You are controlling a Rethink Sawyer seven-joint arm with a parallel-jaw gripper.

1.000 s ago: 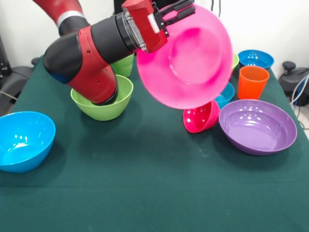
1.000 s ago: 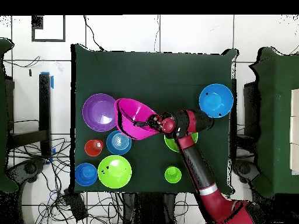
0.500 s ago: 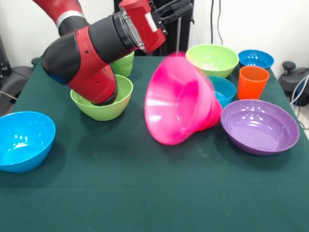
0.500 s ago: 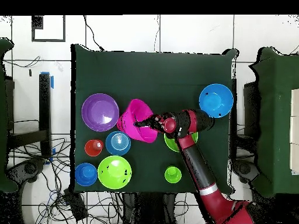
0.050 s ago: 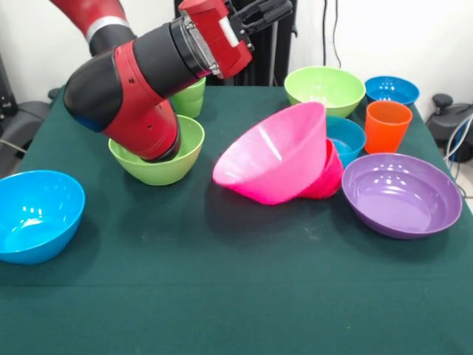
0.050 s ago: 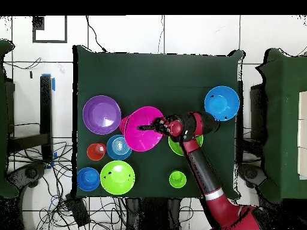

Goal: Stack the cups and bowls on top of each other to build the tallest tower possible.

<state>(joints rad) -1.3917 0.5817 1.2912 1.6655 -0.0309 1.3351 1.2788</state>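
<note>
So the red and black arm (image 5: 133,89) hangs over the green table (image 5: 222,296), gripper (image 5: 259,13) up high and empty, fingers closed. The big pink bowl (image 5: 273,159) sits tilted, leaning on the small red-pink bowl (image 5: 331,171). The purple bowl (image 5: 399,194) is just beside them, with a blue bowl (image 5: 347,137) and the orange cup (image 5: 386,126) behind.
</note>
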